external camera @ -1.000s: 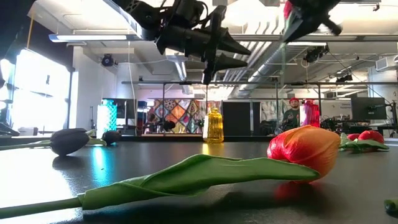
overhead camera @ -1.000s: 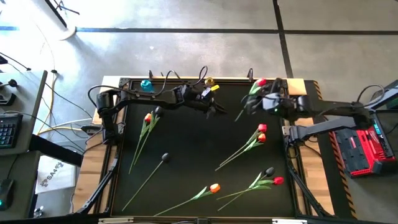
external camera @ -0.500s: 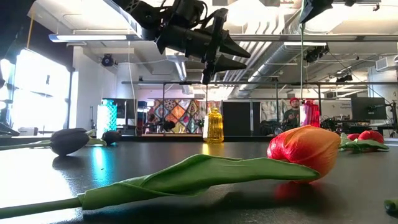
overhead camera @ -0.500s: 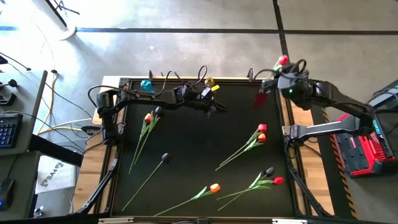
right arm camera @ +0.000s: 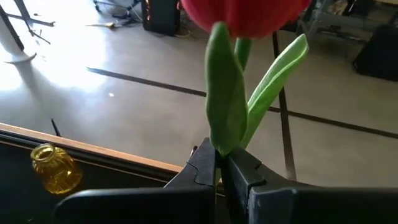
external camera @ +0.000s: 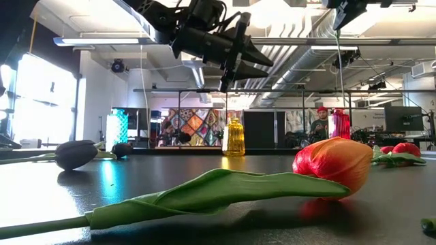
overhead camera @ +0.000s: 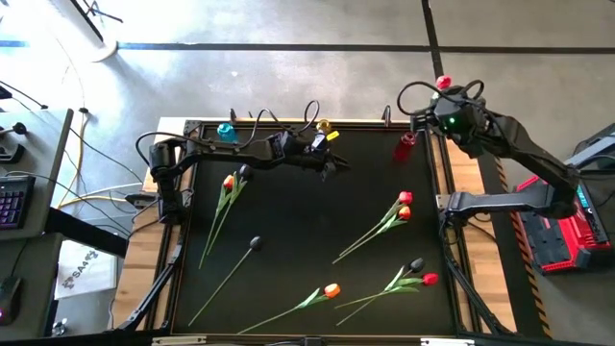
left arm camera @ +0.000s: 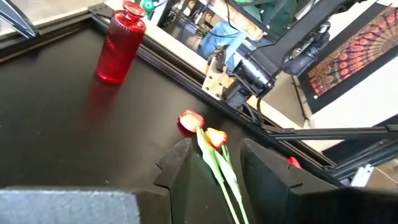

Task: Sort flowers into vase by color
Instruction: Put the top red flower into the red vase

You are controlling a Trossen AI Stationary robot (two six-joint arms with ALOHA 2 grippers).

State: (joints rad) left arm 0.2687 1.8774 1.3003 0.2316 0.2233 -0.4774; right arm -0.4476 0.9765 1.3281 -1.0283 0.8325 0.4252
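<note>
The black bench [overhead camera: 307,240] carries loose flowers, all well apart from the right claw [right arm camera: 219,171]. That claw is raised at the bench's far right corner, above the red vase [overhead camera: 407,146], clamped on the stem of a red tulip [right arm camera: 245,14]. The left claw [left arm camera: 214,165] hangs open near the yellow vase [overhead camera: 324,126].

Right gripper [overhead camera: 444,113]: raised above the table's far right corner, arm bent back toward its base at the right edge; its 2 dark fingers [right arm camera: 207,167] pinched together. Left gripper [overhead camera: 338,167]: held aloft over the far middle of the table, arm stretched rightward, fingers [left arm camera: 180,163] parted.
</note>
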